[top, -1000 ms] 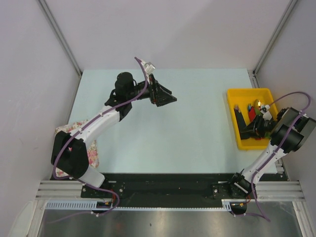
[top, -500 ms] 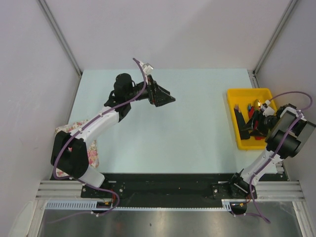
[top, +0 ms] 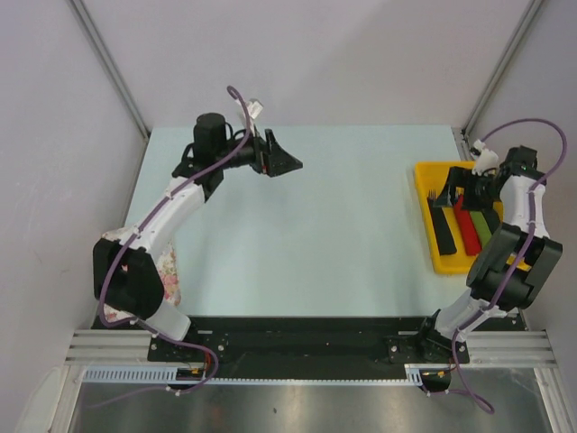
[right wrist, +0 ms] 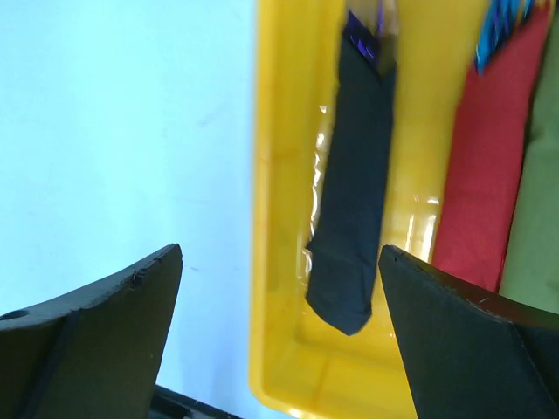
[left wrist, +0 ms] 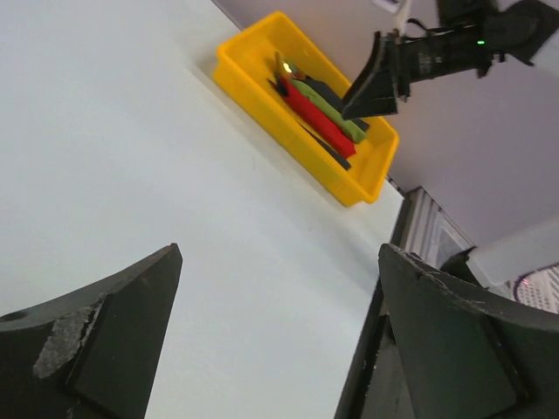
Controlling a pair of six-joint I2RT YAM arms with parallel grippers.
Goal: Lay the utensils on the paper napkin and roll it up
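In the yellow tray (top: 448,267), right edge of top view: napkin (top: 444,233) lies rolled, black, along the tray's left wall. Fork (right wrist: 361,33) tines poke out its upper end. Red roll (top: 465,227) just beside it, green roll (top: 488,225) beyond.

Napkin's long axis runs up-down in frame, parallel w/ tray's long wall.

R gripper (top: 453,189) hangs over tray's upper end, abt above the tine end. Fingers spread wide, nothing held btwn them. In R wrist view the napkin runs from the top down into the gap, clear of both fingers.

L gripper (top: 287,165) is upper centre-left, over bare table (top: 343,234), well apart from tray. Also spread, empty.

R arm far nearer.

Judgement: napkin rolled and lying in tray, so task looks done. Any further reach for it falls to R, coming down across the short axis, mid-length.
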